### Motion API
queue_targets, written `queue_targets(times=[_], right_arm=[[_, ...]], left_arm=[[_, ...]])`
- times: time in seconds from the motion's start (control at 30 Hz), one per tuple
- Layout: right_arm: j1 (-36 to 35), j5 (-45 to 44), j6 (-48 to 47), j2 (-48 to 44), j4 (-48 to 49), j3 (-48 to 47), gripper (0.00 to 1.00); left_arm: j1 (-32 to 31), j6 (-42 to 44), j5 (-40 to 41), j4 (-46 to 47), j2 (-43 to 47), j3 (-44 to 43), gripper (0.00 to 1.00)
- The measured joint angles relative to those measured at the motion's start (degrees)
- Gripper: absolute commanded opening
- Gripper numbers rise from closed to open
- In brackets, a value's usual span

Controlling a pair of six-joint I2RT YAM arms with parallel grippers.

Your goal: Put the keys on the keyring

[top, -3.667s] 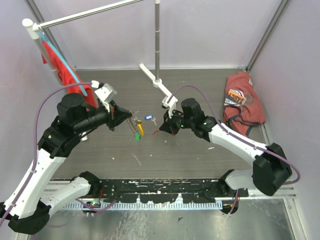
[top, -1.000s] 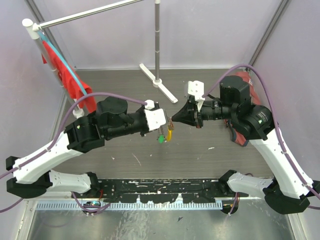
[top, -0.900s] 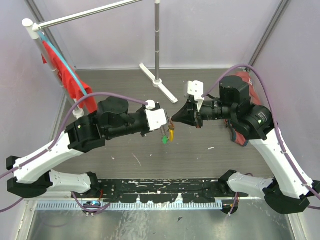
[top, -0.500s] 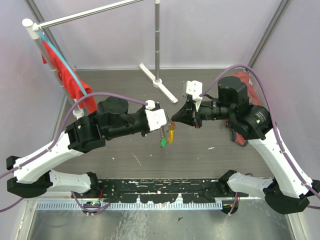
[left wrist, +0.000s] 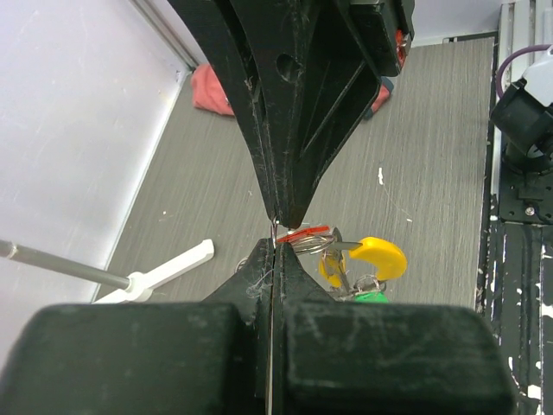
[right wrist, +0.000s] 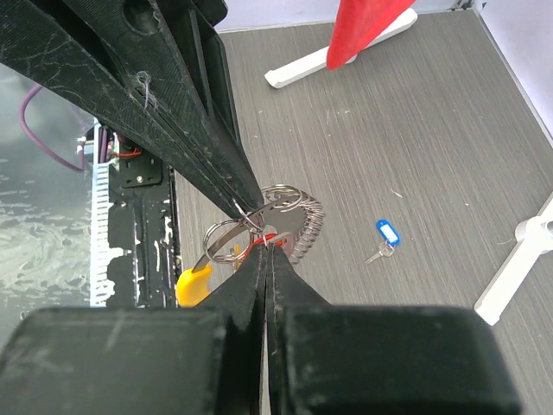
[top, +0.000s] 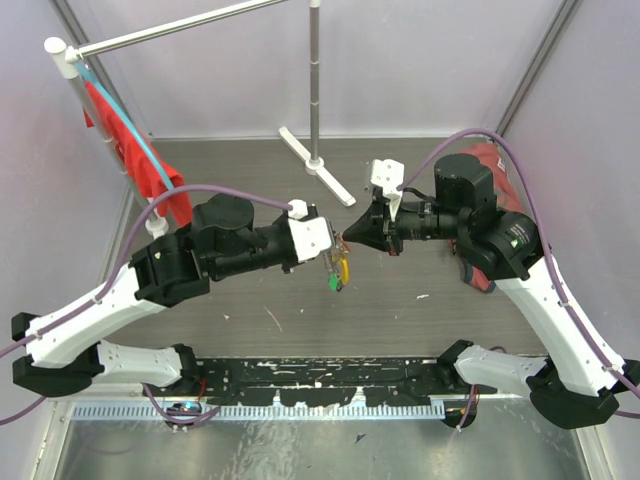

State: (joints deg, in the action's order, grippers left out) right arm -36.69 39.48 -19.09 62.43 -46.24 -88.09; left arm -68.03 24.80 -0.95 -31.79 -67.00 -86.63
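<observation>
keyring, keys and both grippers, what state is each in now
keyring: held off the table, tags hanging
red key: pinched at the ring; threaded or not, unclear
blue key: lying loose on the table
left gripper: shut on keyring
right gripper: shut on red key

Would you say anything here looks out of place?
The blue key lies alone on the table, off the keyring; the left end effector holds that aloft, and the right end effector appears to pinch the red key against it. A red bag lies in the far right corner.
</observation>
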Motion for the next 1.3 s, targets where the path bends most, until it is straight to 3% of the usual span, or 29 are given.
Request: queue_targets(times=[0.23,0.57,0.67,0.97,1.3], right_arm=[[0.0,0.2,1.4,0.0,1.3,0.0,0.02],[0.0,0.5,1.7,-1.7,3.4,0.0,0.35],[0.0,0.5,1.9,-3.3,5.2,0.0,0.41],[0.0,2.1,3.0,-10.0,14.2,3.6,0.41],[0.0,11.5,3.0,-5.7,16.6,3.0,0.4]], left_arm=[[0.0,-1.5,0.0,2.6,1.8,2.2,0.0],[0.0,-6.6,0.0,9.8,6.5,9.2,0.0],[0.0,-8.6,0.0,12.1,7.8,11.3,0.0],[0.0,-16.1,-1.1,20.2,12.2,17.2,0.0],[0.0,-24.1,-5.8,30.7,13.7,19.5,0.0]])
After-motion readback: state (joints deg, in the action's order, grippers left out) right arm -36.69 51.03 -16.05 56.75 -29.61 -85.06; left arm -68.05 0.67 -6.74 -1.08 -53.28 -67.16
